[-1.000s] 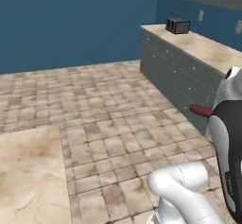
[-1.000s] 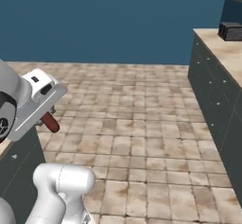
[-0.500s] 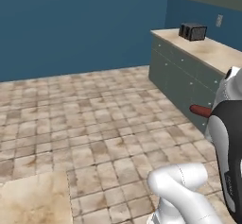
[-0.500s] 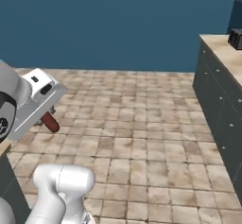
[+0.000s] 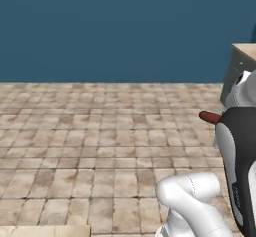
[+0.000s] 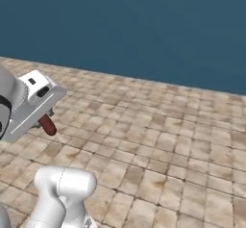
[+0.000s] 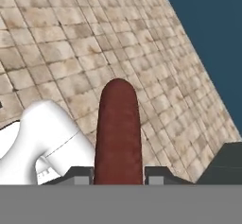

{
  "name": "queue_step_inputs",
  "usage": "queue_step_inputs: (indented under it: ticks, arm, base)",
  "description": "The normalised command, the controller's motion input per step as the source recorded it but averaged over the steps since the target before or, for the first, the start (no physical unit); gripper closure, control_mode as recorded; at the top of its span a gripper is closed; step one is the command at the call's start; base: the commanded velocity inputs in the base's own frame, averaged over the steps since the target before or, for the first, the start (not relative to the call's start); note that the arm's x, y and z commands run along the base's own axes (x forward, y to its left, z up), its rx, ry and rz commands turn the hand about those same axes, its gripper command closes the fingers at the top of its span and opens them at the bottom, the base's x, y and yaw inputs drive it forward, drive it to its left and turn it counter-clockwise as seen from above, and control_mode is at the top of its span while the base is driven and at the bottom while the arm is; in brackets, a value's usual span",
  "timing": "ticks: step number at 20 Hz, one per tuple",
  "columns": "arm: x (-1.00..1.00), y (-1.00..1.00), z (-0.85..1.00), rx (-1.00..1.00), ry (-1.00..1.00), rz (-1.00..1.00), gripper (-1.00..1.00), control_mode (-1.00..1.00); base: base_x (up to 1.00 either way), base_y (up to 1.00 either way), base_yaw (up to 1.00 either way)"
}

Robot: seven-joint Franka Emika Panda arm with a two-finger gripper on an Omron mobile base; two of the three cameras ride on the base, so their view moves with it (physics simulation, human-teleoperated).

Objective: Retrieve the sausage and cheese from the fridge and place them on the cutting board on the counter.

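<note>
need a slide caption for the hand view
Hand shut on a dark red-brown sausage link, carried above a tan tiled floor.

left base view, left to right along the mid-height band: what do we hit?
Tiled floor → sausage tip poking out from behind the arm → counter end at the right edge, further back.

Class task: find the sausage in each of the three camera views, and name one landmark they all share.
Left base view: the sausage pokes out at the right edge, beside the arm.
Right base view: its tip hangs below the white hand at left.
Hand view: upright, bottom centre, between the gripper tips.
Shared landmark: the tiled floor.
</note>
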Motion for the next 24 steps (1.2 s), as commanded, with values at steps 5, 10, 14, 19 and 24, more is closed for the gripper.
queue_step_inputs:
  ticks: [5, 10, 14, 19, 24]
  arm:
    - [0.00, 0.00, 0.00, 0.00, 0.00, 0.00, 1.00, 1.00]
    - [0.00, 0.00, 0.00, 0.00, 0.00, 0.00, 1.00, 1.00]
    - [0.00, 0.00, 0.00, 0.00, 0.00, 0.00, 1.00, 1.00]
    - [0.00, 0.00, 0.00, 0.00, 0.00, 0.00, 1.00, 1.00]
    - [0.00, 0.00, 0.00, 0.00, 0.00, 0.00, 1.00, 1.00]
  base:
    - [0.79, 0.00, 0.97]
    - [0.90, -0.04, 0.90]
    - [1.00, -0.26, 0.63]
    - [1.00, -0.03, 0.40]
    - [1.00, -0.02, 0.53]
